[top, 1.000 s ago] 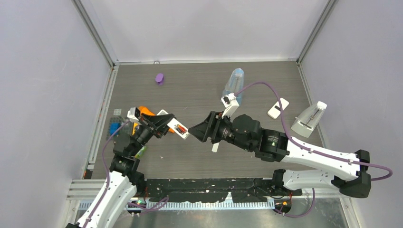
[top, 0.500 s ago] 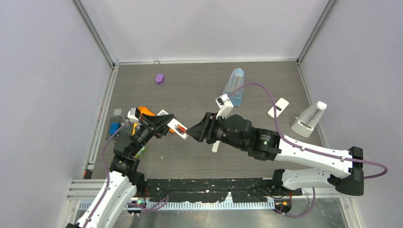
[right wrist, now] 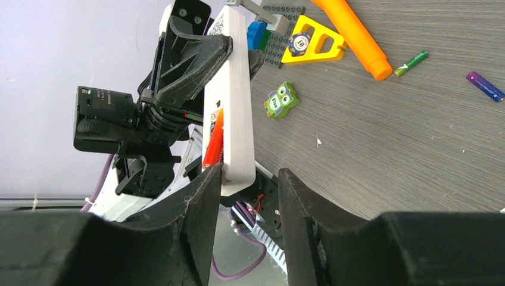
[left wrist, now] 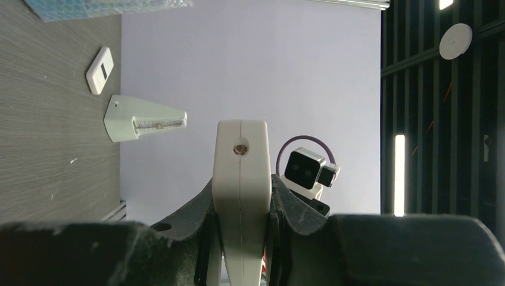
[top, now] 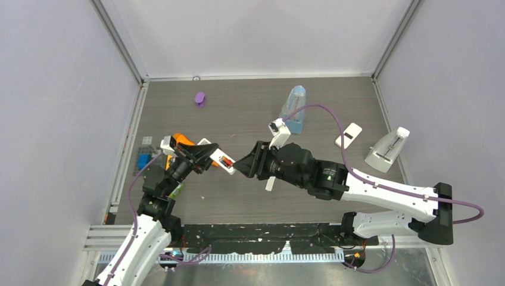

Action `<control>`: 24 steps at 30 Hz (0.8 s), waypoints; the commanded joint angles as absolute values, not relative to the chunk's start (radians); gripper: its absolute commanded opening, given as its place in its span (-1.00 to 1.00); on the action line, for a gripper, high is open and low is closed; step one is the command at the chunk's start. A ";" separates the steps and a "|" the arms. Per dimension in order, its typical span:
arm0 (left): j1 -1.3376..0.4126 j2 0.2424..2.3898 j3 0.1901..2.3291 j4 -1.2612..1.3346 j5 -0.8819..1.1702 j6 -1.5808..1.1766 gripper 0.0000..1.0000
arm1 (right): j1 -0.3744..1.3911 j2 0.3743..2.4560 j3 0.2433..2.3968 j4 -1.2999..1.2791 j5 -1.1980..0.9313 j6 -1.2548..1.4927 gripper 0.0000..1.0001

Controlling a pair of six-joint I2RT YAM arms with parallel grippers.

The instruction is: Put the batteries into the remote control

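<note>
Remote (right wrist: 231, 89): one | red battery (right wrist: 213, 140): one | green battery (right wrist: 411, 62): one | purple battery (right wrist: 486, 85): one

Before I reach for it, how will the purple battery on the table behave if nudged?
The purple battery is a thin cylinder lying on its side on the flat table, so a sideways nudge would probably roll it. It looks tiny compared with the orange marker, so likely light and easy to flick away. Its smooth wrapper may slip in a pinch.
</note>
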State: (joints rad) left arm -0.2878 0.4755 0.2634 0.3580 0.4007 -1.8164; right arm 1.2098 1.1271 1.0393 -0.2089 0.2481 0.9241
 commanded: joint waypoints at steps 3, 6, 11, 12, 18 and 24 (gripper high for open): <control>-0.291 0.472 0.316 0.401 0.410 -1.816 -1.00 | 1.203 1.137 1.077 -0.199 0.255 0.941 -0.10; -0.291 0.472 0.315 0.399 0.405 -1.815 -1.00 | 1.202 1.124 1.070 -0.201 0.262 0.940 -0.10; -0.291 0.462 0.315 0.369 0.389 -1.799 -1.00 | 1.203 1.108 1.077 -0.223 0.262 0.931 -0.08; -0.291 0.460 0.315 0.366 0.386 -1.796 -1.00 | 1.203 1.104 1.075 -0.221 0.261 0.932 -0.08; -0.291 0.464 0.316 0.363 0.385 -1.793 -1.00 | 1.203 1.085 1.067 -0.208 0.260 0.925 -0.08; -0.291 0.470 0.319 0.364 0.387 -1.790 -1.00 | 1.203 1.079 1.061 -0.189 0.250 0.920 -0.10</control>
State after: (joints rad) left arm -0.2878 0.4709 0.2695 0.3298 0.3923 -1.7988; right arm 1.2068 1.1049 1.0397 -0.2192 0.2447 0.9268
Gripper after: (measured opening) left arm 0.263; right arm 0.453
